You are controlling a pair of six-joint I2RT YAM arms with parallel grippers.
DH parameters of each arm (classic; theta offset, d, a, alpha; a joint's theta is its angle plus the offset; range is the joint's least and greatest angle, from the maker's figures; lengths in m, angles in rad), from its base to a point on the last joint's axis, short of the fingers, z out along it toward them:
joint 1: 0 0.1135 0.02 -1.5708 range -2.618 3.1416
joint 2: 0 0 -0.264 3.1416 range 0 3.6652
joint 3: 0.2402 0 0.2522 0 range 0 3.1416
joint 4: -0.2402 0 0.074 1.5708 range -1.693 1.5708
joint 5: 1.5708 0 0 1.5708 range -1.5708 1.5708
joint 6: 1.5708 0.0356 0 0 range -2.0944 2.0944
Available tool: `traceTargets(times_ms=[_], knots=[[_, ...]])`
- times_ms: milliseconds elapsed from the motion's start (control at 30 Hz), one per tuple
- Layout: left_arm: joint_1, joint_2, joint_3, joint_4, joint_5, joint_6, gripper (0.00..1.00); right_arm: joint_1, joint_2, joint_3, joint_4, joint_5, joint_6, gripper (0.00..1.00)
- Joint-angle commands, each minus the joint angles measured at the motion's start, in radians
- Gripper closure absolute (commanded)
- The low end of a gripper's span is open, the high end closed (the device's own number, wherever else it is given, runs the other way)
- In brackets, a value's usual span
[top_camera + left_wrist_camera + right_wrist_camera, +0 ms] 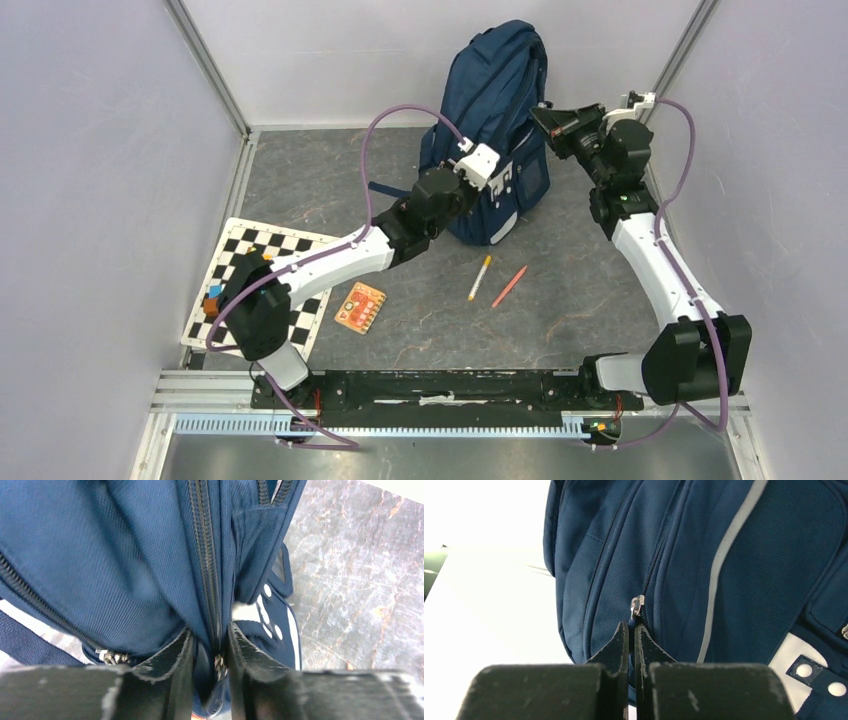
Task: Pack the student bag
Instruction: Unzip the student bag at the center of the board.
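- The student bag (495, 90) is standing upright at the far middle of the table (600, 310), front pockets facing the near side. Upright makes sense, since it puts the zips where both arms can reach them.
- The left gripper (210, 632) is in on the bag's near face. Its claw is only slightly apart around a ridge of navy fabric with a zipper seam (207, 570) running up between the fingers. My guess is it's there to anchor the cloth so the zip has something to pull against.
- The right gripper (631, 626) comes in from the bag's right side with its claw pressed together, tips right under a metal zipper slider (637, 605). I can't tell whether the pull tab is nipped in there.
- The stuff to pack sits on the near side: a yellow pen (480, 277), a red pen (508, 287) just right of it, and an orange card (360, 307) further left beside a chessboard (300, 250).
- So I'd say this is the opening step, and nothing looks packed yet.
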Motion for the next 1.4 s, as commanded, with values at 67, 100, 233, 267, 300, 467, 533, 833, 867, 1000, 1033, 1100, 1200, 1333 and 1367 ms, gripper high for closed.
traceTargets(times_ms=[67,100,233,267,300,467,533,833,867,1000,1033,1100,1200,1333,1367], knots=[[0.0,-0.14,0.212,-0.39,-0.022,-0.12,0.41,-0.104,-0.045,0.134,0.07,0.233,-0.089,1.0],[0.0,-0.142,0.243,-0.415,-0.016,-0.157,0.38,-0.104,-0.052,0.123,0.061,0.191,-0.088,1.0],[0.0,-0.1,0.433,-0.492,-0.01,-0.265,0.3,-0.101,-0.121,0.037,0.049,0.186,-0.086,1.0],[0.0,-0.072,0.485,-0.509,-0.004,-0.28,0.28,-0.1,-0.139,0.017,0.046,0.196,-0.087,1.0],[0.0,-0.047,0.548,-0.527,0.006,-0.295,0.27,-0.1,-0.157,-0.002,0.043,0.203,-0.093,1.0],[-0.002,0.125,0.838,-0.609,0.105,-0.348,0.21,-0.081,-0.225,-0.08,0.023,0.223,-0.124,1.0],[-0.007,0.193,0.924,-0.634,0.135,-0.365,0.19,-0.065,-0.245,-0.11,0.022,0.223,-0.13,1.0],[-0.071,0.289,0.996,-0.629,0.123,-0.377,0.17,0.007,-0.259,-0.122,-0.026,0.223,-0.177,1.0],[-0.073,0.294,0.992,-0.632,0.116,-0.375,0.16,0.013,-0.259,-0.121,-0.026,0.223,-0.178,1.0],[-0.074,0.33,0.997,-0.666,0.068,-0.35,0.14,0.041,-0.256,-0.108,-0.027,0.223,-0.189,1.0],[-0.075,0.339,0.999,-0.67,0.057,-0.346,0.14,0.045,-0.256,-0.105,-0.028,0.224,-0.191,1.0],[-0.075,0.359,1.005,-0.67,0.04,-0.326,0.17,0.05,-0.255,-0.097,-0.027,0.248,-0.195,1.0],[-0.076,0.388,1.018,-0.674,0.022,-0.278,0.35,0.051,-0.253,-0.082,-0.028,0.262,-0.204,1.0],[-0.077,0.392,1.004,-0.682,0.042,-0.205,0.75,0.05,-0.244,-0.057,-0.019,0.312,-0.207,1.0],[-0.076,0.388,0.998,-0.684,0.044,-0.194,0.85,0.05,-0.239,-0.05,-0.018,0.329,-0.203,1.0]])
